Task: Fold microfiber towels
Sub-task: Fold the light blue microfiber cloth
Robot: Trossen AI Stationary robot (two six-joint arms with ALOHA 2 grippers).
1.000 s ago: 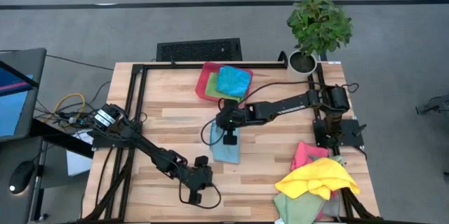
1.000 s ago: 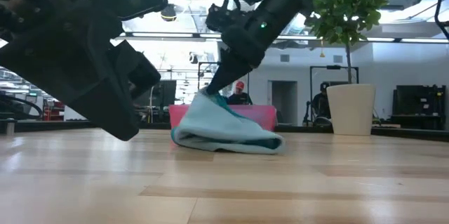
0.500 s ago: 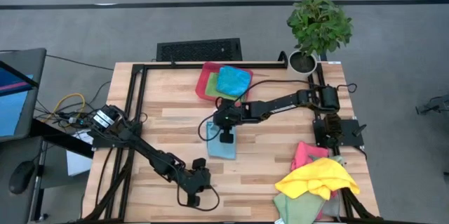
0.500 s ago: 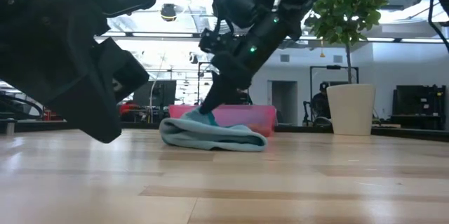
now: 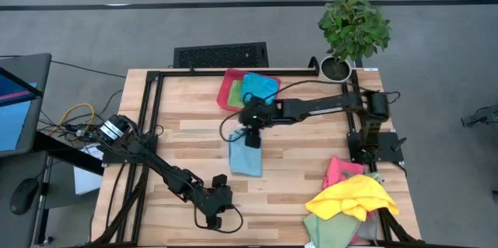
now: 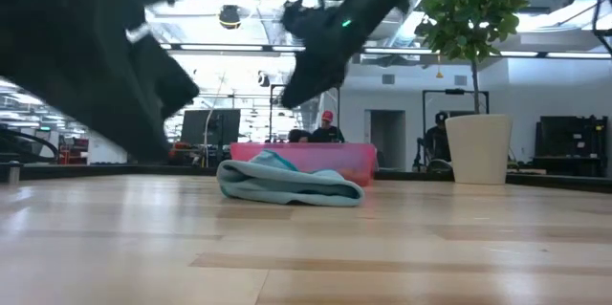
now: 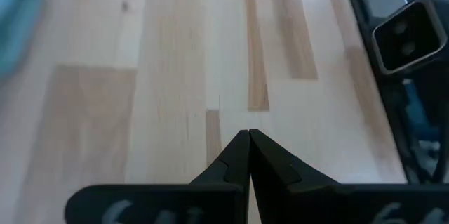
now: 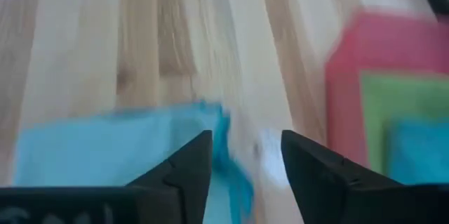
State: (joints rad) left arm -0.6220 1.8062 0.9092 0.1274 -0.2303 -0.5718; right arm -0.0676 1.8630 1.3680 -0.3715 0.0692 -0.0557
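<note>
— Where is your right gripper [image 5: 253, 137] sitting at this moment?

— Near the centre of the high view, I'm hovering it above the upper end of the folded light blue microfiber towel [image 5: 244, 157]. My two dark fingers [image 8: 191, 159] are standing apart with nothing between them, and in the low view the gripper is hanging clear above the cloth, not touching it.

— And the towel itself?

— It's lying folded on the pale wooden slatted table [image 5: 179, 131], just below the rigid red rectangular tray [image 5: 228, 92] in the high view. In the low view it's sitting as a soft low bundle in front of that tray.

— What's in the tray?

— I'm seeing a green cloth [image 8: 379, 104] with a brighter blue cloth [image 5: 259, 89] stacked on top, at upper centre of the high view.

— The left gripper [image 5: 215, 218]?

— I'm parking it low in the frame, left of centre, over bare wood, its fingers pressed together on nothing.

— Any other towels?

— A loose heap of yellow, pink and green cloths [image 5: 350, 200] is waiting in the lower right corner, well apart from both grippers. A potted green plant [image 5: 352, 30] is standing at the table's upper right.
</note>
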